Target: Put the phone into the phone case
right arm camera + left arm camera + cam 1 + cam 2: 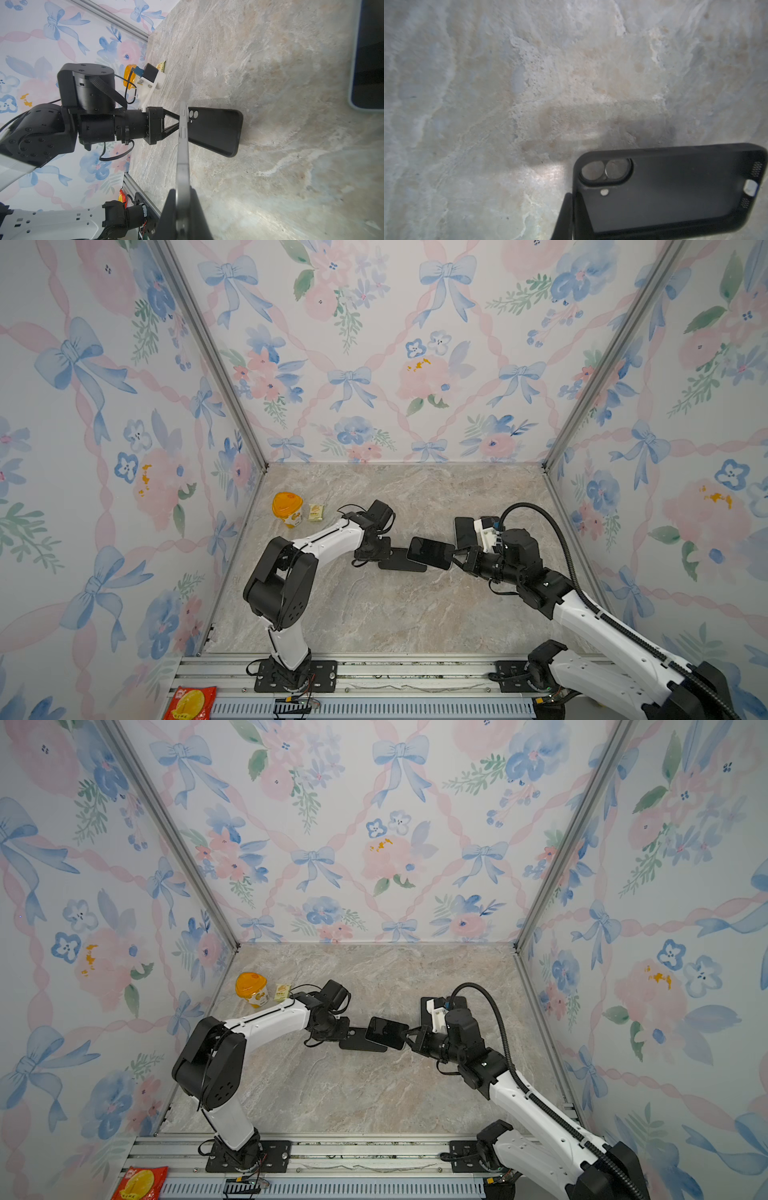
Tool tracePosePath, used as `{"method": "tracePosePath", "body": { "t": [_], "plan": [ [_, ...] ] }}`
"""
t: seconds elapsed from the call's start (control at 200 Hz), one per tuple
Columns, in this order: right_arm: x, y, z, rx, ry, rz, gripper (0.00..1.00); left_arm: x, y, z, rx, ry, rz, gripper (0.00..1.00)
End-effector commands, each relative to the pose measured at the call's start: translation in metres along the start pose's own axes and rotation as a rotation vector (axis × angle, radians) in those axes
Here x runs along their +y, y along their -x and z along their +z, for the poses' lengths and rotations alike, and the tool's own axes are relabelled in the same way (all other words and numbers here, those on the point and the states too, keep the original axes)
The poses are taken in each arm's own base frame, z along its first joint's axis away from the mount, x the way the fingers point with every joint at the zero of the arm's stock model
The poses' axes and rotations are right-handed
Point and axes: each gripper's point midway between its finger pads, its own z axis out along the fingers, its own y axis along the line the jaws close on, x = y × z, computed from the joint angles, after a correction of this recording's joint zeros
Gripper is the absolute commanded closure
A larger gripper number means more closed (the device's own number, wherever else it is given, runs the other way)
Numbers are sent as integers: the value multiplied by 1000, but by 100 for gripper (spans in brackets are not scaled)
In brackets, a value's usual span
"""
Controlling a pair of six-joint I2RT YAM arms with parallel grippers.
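Both top views: at table [374, 614] centre, left jaws clamp 1 phone case [402, 565] at its 9 o'clock end; right jaws clamp 1 phone [430, 552] overlapping its 3 o'clock end. A 2nd phone [464, 530] lies at 1 o'clock. Left wrist: 1 phone case [664, 191]. Right wrist: 2 phones, 1 phone case [216, 131].

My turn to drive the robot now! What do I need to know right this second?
Left gripper: shut on one end of the phone case.
Right gripper: shut on one end of the phone, which overlaps the case's free end in both top views.
Done: both things are gripped.
To do: line the phone up and press it into the case.
A second phone lies on the table.
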Motion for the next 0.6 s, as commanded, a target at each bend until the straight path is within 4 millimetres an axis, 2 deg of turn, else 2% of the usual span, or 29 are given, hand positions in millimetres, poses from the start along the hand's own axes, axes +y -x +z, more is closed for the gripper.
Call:
{"method": "tracePosePath", "body": {
  "t": [0.0, 0.235, 0.48, 0.595],
  "plan": [
    [19, 5, 1, 4, 63, -29, 100, -4, -5, -3, -26, -16, -39, 95],
    [15, -2, 11, 52, 60, -22, 100, -11, -21, 10, -4, -24, -31, 95],
    [3, -6, 14, 62, 20, -30, 100, -10, -23, 14, -3, -14, -25, 94],
    [-5, -9, 18, 68, -3, -33, 100, -11, -24, 15, 1, -16, -22, 87]
  ]
}}
